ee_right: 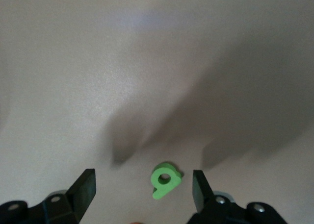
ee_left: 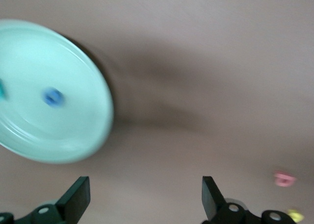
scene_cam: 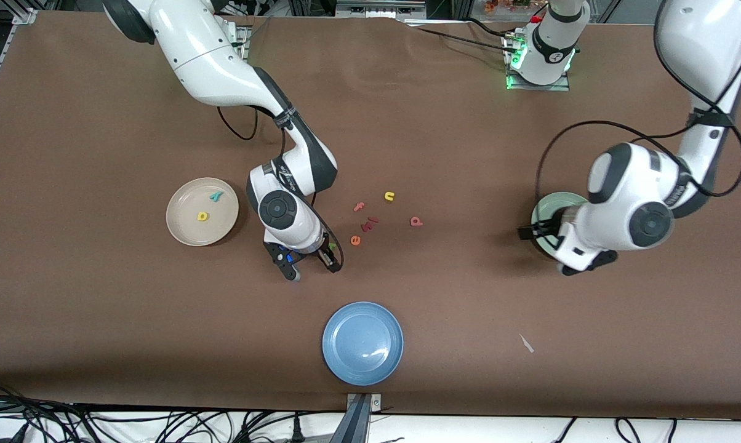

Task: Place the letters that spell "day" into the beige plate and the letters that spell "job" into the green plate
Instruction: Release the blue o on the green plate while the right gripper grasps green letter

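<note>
Green a (ee_right: pixel 165 180) lies flat on the tabletop (scene_cam: pixel 100 307) between the wide-spread fingers of the right tool (ee_right: pixel 143 189), beside the beige plate (scene_cam: pixel 180 231). Likely light, soft foam: pinch across its bowl. Left tool (ee_left: pixel 145 199) hangs wide, empty, by the green plate (ee_left: pixel 83 136).

Under me lies a broad table (scene_cam: pixel 444 123) covered in dull brown cloth, smooth apart from a few faint creases, and soft shadows fall on it from light above. Along the table's nearer edge runs a pale strip where black cables (scene_cam: pixel 161 424) lie tangled, with a metal bracket (scene_cam: pixel 359 413) clamped at the middle. At the top edge I see metal framing (scene_cam: pixel 380 8) and a dark gap at one corner.
</note>
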You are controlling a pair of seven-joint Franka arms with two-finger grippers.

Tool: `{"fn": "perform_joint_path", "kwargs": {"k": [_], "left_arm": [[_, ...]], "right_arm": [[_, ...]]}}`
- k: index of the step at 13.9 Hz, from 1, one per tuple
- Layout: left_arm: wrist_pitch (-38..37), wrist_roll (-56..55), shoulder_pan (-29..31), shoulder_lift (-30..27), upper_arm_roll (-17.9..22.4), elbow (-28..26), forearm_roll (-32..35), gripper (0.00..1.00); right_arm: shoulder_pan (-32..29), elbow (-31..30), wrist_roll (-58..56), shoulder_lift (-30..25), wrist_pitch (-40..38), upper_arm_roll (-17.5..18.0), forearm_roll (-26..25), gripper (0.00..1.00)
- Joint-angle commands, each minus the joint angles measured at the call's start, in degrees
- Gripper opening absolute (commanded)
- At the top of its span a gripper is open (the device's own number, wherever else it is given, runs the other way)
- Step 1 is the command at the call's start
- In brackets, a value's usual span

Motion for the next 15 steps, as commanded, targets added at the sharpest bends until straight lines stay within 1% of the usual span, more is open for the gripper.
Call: {"fn": "perform_joint_path", "kwargs": {"k": [1,4,5,6,7,8,9,10,11,12,13,15], "left_arm": [[7.04,-12.06,-7.29,2.26,0.12,-0.58,-0.64,1.00],[17.32,-21.91,-15.55,5.69,0.73,-0.49,-0.29,0.99],[19.53,-24.11,-17.75,6.92,1.25,-0.49,0.93,0.98],[20.77,-25.88,-19.60,7.98,1.96,-0.40,3.20,0.97],[21.65,-27.11,-21.10,9.03,2.75,-0.40,5.84,0.96],[21.92,-27.65,-21.72,9.74,2.93,-0.31,7.78,0.93],[22.01,-27.65,-21.73,10.53,2.93,0.30,8.75,0.88],[21.92,-27.56,-22.08,11.58,2.93,1.69,9.02,0.85],[21.92,-27.39,-22.60,12.37,3.02,2.32,9.03,0.81],[21.92,-27.13,-22.87,12.99,3.02,2.41,9.55,0.77],[21.92,-27.30,-22.87,13.52,3.02,2.41,11.38,0.77],[21.92,-27.65,-22.96,14.84,2.93,3.20,12.63,0.77]], "right_arm": [[0.46,1.69,1.12,1.58,-0.28,0.12,0.32,0.83],[0.73,1.43,1.12,1.94,-0.46,0.12,-0.12,0.80],[0.82,1.26,1.03,2.02,-0.55,0.12,-0.12,0.76],[0.90,0.99,1.03,1.94,-0.63,0.12,-0.12,0.75],[0.99,0.90,1.03,1.94,-0.90,0.12,-0.12,0.71],[0.99,0.47,0.95,1.85,-0.90,0.12,-0.20,0.66],[0.99,0.20,0.95,1.85,-0.90,0.12,-0.29,0.59],[1.17,0.20,0.69,1.76,-0.90,0.12,-0.38,0.49],[1.26,0.20,0.07,1.67,-0.90,0.12,-0.56,0.36],[1.26,0.20,-0.11,1.59,-0.99,0.12,-0.56,0.27],[1.17,0.20,-0.46,1.41,-1.60,0.04,-0.56,0.20],[0.82,0.46,-2.91,0.36,-4.84,-0.23,-0.65,0.16]]}}
